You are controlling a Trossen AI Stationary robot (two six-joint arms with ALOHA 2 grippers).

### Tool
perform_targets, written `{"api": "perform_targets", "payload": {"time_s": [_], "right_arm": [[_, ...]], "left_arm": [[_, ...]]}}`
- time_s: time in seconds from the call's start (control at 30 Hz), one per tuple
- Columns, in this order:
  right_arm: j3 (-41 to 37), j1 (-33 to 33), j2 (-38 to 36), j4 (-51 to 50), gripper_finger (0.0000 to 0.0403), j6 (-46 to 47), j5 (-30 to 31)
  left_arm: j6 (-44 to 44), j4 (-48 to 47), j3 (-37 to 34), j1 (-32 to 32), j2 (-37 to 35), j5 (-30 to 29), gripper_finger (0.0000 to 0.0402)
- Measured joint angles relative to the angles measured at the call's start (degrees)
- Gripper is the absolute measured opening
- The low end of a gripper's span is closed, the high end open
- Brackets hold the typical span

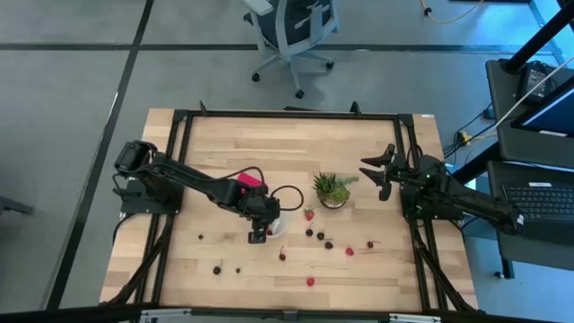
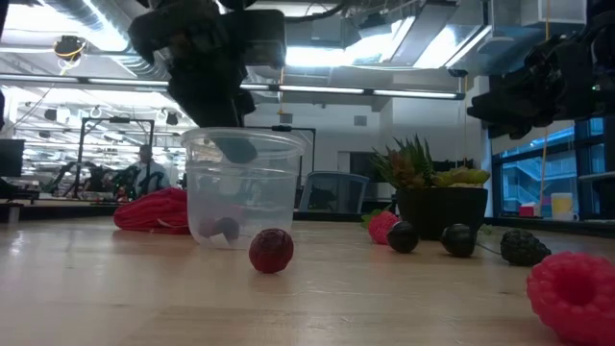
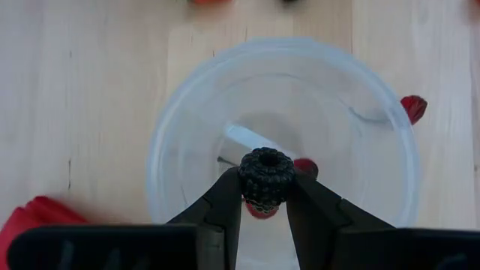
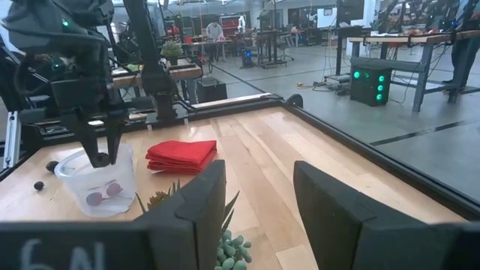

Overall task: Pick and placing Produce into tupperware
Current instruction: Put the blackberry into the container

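The tupperware (image 3: 285, 90), a round clear cup, stands upright on the wooden table (image 1: 359, 144) with two red fruits (image 3: 304, 166) on its bottom. My left gripper (image 3: 265, 196) is at the cup's mouth, shut on a black berry (image 3: 265, 174); the low view shows the left gripper (image 2: 234, 146) at rim height. More produce, red (image 1: 309, 215) and dark (image 1: 320, 237), lies loose on the table to the cup's right and near side. My right gripper (image 4: 259, 202) waits open at the table's right edge, level, nothing between its fingers. My left gripper pinches the black berry by two opposite sides (image 3: 247, 184) between its two fingertips. The fingers come from above, slanting down. The berry is lifted clear, over the cup's opening.
A folded red cloth (image 4: 182, 155) lies just beyond the cup. A spiky green potted plant (image 1: 332, 190) stands to the cup's right. Close to the low camera lie a red berry (image 2: 271, 250) and a raspberry (image 2: 575, 293). A black frame (image 1: 287, 114) rims the table.
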Motion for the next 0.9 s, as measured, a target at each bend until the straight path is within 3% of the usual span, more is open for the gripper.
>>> {"api": "perform_targets", "payload": {"time_s": [0.67,0.9], "right_arm": [[0.0,0.0,3.3,0.0,0.0161,0.0,0.0],[0.0,0.0,3.3,0.0,0.0161,0.0,0.0]], "left_arm": [[0.0,0.3,0.0,0.1,0.1,0.8,0.0086],[0.0,0.7,0.0,0.1,0.0,2.6,0.0157]]}}
